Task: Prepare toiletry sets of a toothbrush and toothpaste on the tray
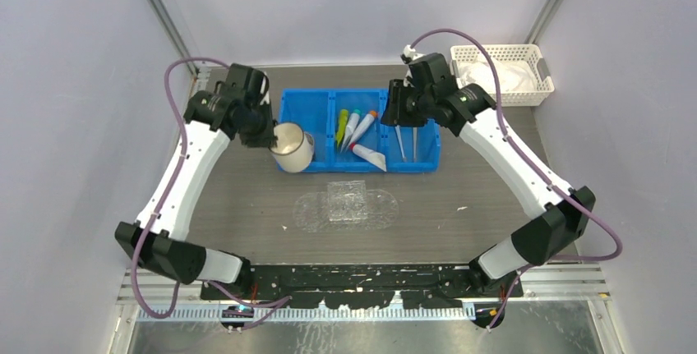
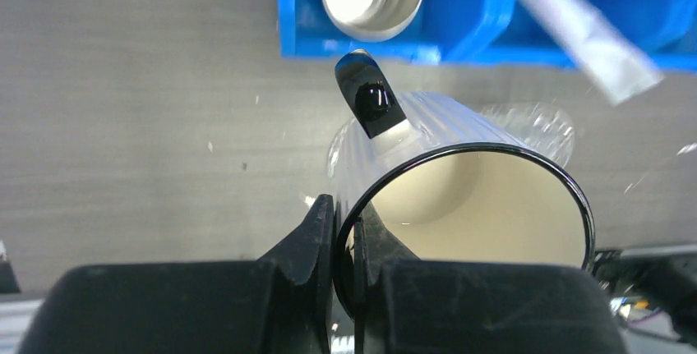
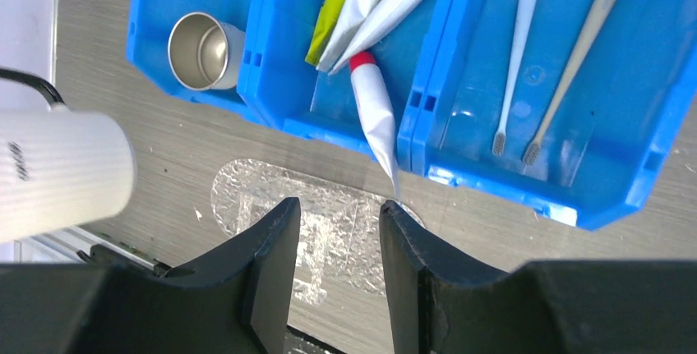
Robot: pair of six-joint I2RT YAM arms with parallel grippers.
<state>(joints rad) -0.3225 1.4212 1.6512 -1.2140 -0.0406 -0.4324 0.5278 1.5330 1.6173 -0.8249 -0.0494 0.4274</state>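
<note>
Gripping a white mug point(image 2: 444, 128) by its rim, the left gripper point(image 2: 343, 222) is pinched tight on the wall, with the mug tipped sideways above the table point(image 1: 246, 198). The right gripper point(image 3: 339, 210) is half-spread and holds nothing, over the blue bin. The tray point(image 1: 349, 204) lies flat mid-table, before the bin. Toothpaste tubes point(image 1: 355, 128) are in the middle compartment (a red-capped one overhangs the near wall). Two toothbrushes point(image 1: 407, 142) are in the right compartment and a metal cup point(image 3: 201, 50) in the left.
</note>
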